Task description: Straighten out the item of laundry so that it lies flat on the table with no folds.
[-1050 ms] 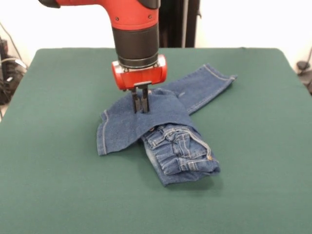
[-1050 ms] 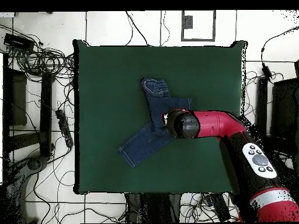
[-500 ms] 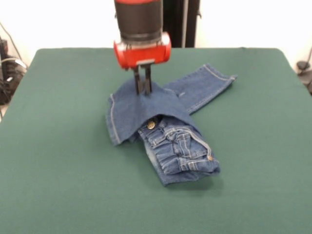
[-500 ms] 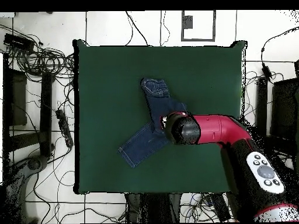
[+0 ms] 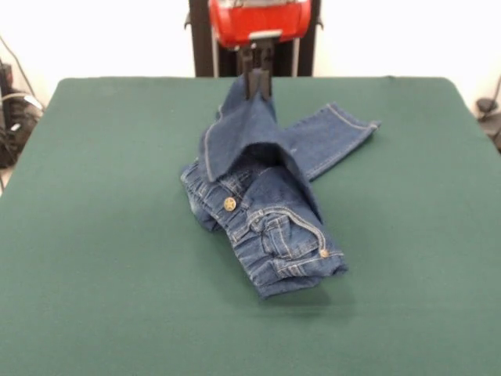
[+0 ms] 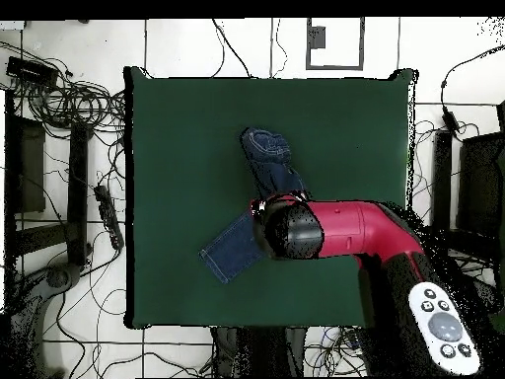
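Note:
A small pair of blue denim jeans [image 5: 270, 211] lies bunched near the middle of the dark green table [image 5: 94, 258]. My gripper [image 5: 257, 84] is shut on one trouser leg and holds it up like a tent above the waistband, where a brass button [image 5: 229, 204] shows. The other leg [image 5: 329, 137] lies flat, stretching toward the far right. In the overhead view the red arm [image 6: 340, 229] covers the lifted part; the waistband end [image 6: 266, 148] and the flat leg [image 6: 229, 253] stick out on either side.
Cables and dark equipment [image 6: 59, 178] crowd the floor left of the table in the overhead view. More gear stands at the right edge [image 6: 473, 168]. Wide green surface surrounds the jeans on all sides.
The gripper has risen and drawn back toward the far side with the trouser leg in it. The leg has peeled off the waistband, baring the button, and the waist end shifted slightly.

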Robot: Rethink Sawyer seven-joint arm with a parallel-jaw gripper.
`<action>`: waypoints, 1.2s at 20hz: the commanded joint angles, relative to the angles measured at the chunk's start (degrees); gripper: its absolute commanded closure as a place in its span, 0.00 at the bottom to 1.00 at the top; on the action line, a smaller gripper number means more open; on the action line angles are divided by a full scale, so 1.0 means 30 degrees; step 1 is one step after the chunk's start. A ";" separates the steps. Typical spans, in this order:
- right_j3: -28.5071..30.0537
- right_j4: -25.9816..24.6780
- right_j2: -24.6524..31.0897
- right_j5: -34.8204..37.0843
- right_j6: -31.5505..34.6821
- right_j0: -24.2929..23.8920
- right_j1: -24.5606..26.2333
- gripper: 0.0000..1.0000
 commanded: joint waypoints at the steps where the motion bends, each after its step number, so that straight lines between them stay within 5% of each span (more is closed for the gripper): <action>1: 0.1898 0.0963 0.0491 0.2125 0.1829 0.0865 -0.0557 1.00; 14: 0.2909 0.1537 -0.2469 -0.0313 0.5723 0.4556 -0.1431 1.00; 24: 0.2970 0.2837 -0.4263 -0.0568 0.6334 0.6467 -0.1705 1.00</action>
